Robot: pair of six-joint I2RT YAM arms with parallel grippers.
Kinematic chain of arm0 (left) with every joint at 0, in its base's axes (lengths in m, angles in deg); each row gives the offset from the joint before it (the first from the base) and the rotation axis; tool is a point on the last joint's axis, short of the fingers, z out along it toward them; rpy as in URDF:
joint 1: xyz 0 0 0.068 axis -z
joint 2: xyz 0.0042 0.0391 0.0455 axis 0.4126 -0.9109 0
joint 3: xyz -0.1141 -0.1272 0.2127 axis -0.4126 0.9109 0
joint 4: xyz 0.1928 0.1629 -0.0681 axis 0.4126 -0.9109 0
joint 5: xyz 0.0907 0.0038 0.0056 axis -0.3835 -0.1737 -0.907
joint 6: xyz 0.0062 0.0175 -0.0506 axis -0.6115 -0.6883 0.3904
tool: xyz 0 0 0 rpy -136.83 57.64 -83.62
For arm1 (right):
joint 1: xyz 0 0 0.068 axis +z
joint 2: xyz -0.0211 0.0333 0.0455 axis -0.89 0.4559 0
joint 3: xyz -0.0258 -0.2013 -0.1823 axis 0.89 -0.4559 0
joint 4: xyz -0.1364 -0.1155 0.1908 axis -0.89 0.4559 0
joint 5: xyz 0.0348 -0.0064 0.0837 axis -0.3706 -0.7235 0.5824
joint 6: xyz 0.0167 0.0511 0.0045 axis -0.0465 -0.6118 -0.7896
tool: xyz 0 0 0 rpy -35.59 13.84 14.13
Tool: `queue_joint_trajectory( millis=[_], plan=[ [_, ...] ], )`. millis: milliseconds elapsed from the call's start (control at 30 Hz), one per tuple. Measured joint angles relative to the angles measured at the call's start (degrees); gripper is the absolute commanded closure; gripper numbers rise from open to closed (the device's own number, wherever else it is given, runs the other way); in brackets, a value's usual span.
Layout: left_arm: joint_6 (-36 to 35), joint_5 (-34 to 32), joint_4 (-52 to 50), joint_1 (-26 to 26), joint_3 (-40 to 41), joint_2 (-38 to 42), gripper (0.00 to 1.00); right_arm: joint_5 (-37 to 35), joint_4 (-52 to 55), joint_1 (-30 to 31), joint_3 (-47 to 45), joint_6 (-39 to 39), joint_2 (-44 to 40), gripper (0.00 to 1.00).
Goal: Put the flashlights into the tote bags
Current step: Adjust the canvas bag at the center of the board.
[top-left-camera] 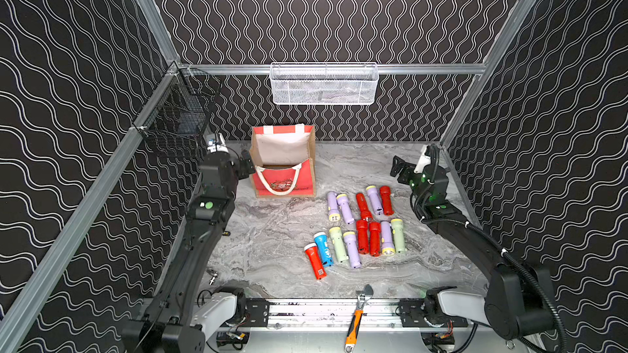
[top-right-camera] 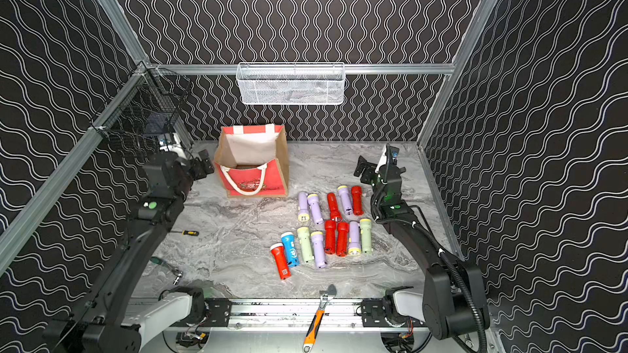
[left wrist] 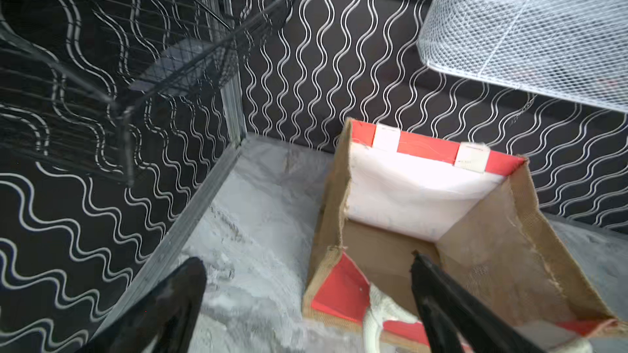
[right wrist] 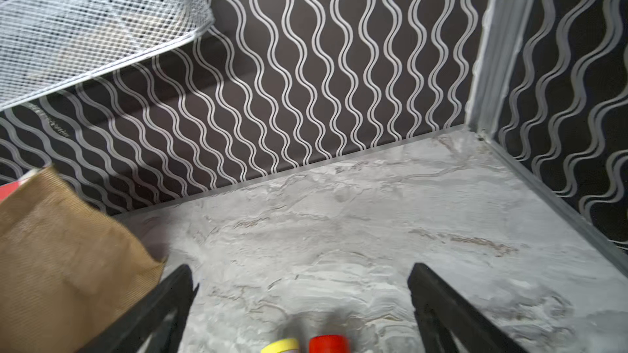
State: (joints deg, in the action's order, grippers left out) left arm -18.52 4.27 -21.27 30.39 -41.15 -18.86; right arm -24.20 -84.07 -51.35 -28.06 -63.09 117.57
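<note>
Bright, even light from overhead. In both top views the pale table (top-left-camera: 272, 239) shows mild glare and the flashlights (top-left-camera: 362, 236) cast short, soft shadows; focus is sharp. Wrist views are softer, stretched toward the edges: the basket (left wrist: 530, 28) blurs, and the bag (left wrist: 407, 191) lining looks perhaps overexposed.

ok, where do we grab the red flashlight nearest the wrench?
Grip the red flashlight by its narrow handle near the tail, straight down from above, pinching across the width. It lies flat, bare table on one side, tail sticking out past the blue flashlight.
</note>
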Motion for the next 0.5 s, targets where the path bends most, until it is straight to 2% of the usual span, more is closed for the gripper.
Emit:
queue_joint_trajectory(
  millis=[167, 333, 500],
  plan=[
    [-0.4, 0.0, -12.9, 0.2, -10.8, -6.9, 0.04, 2.6, 3.7, 1.4, 4.0, -0.1, 1.7, 0.0],
    [-2.6, -0.5, -19.1, 0.2, -18.4, -12.7, 0.04, 4.5, 6.2, 2.3, 6.3, -0.1, 2.5, 0.0],
    [-4.7, -1.2, -22.7, 0.2, -27.6, -21.8, 0.08, 5.6, 7.8, 3.4, 7.8, 0.5, 3.0, 0.01]
  ],
)
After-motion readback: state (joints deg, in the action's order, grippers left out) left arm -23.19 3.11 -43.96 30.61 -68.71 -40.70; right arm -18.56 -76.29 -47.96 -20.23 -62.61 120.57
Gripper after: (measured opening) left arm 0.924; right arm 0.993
